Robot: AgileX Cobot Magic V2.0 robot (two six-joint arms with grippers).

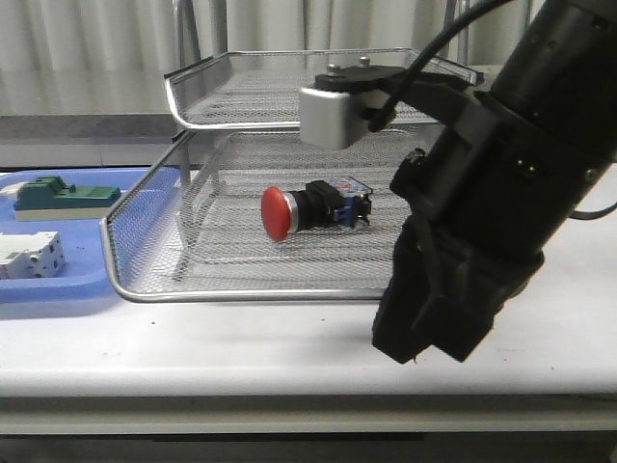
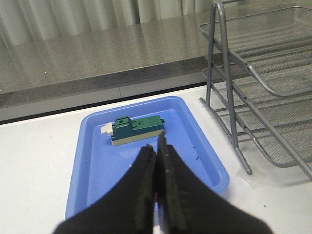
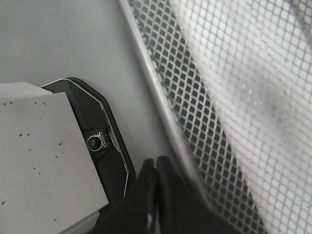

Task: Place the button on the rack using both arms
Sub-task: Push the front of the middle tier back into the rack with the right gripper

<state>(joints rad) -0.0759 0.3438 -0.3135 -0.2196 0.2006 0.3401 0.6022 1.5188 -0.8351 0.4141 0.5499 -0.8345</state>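
Note:
The button (image 1: pixel 313 209) lies on its side in the lowest tray of the silver wire-mesh rack (image 1: pixel 193 260), red head to the left. My right arm (image 1: pixel 501 193) fills the right foreground, in front of the rack, with a light grey box part (image 1: pixel 333 116) on it. In the right wrist view my right gripper (image 3: pixel 156 163) is shut and empty beside the rack's rim (image 3: pixel 161 107). My left gripper (image 2: pixel 157 146) is shut and empty above the blue tray (image 2: pixel 92 161), left of the rack (image 2: pixel 273 92). The button shows in neither wrist view.
The flat blue tray (image 1: pixel 58 285) at the left holds a green-topped block (image 1: pixel 63 196), also in the left wrist view (image 2: pixel 136 129), and a white circuit breaker (image 1: pixel 29 256). A grey box with a black lens mount (image 3: pixel 95 144) sits close to the right gripper.

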